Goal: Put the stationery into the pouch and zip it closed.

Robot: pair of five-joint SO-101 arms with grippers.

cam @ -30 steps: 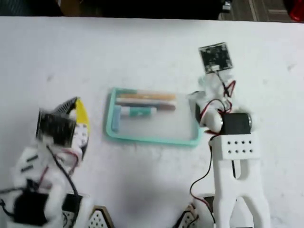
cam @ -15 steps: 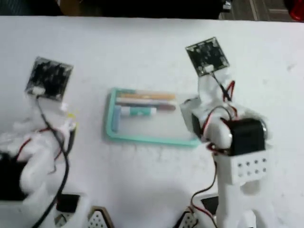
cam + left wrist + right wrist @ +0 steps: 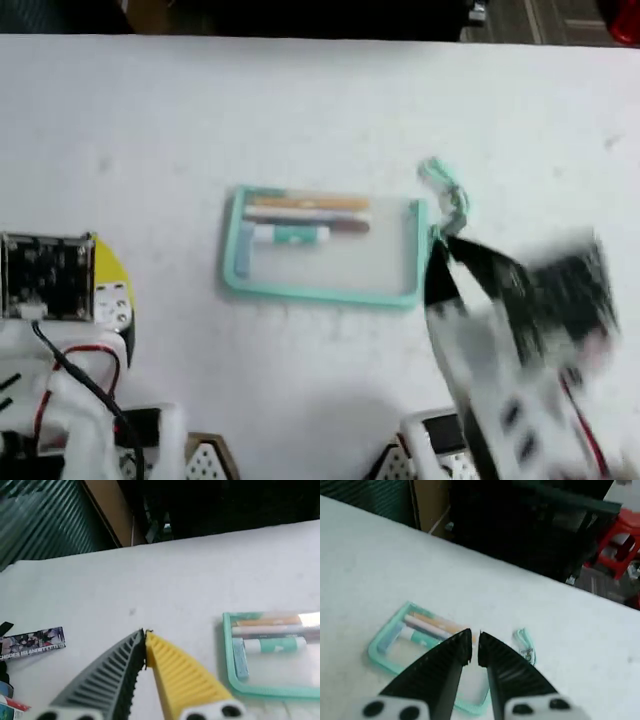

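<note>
Pouch [image 3: 320, 294] sits mid desk [image 3: 300, 100] with the pens [image 3: 305, 218] inside, both arms' jaws pinched together on nothing, and my worry is the right one, hanging by the pouch's end, snagging the strap [image 3: 443, 190] and dragging everything sideways.

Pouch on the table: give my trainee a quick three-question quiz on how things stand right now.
1. True or false: the pens lie inside the pouch.
2. What does the left pincer hold? A) a pen B) the pouch C) nothing
3. Which end of the pouch does the green cord trail from?

Key: 1 true. 2 C; its jaws are shut and empty, off to the side of the pouch. 3 the end nearest the right pincer.
</note>
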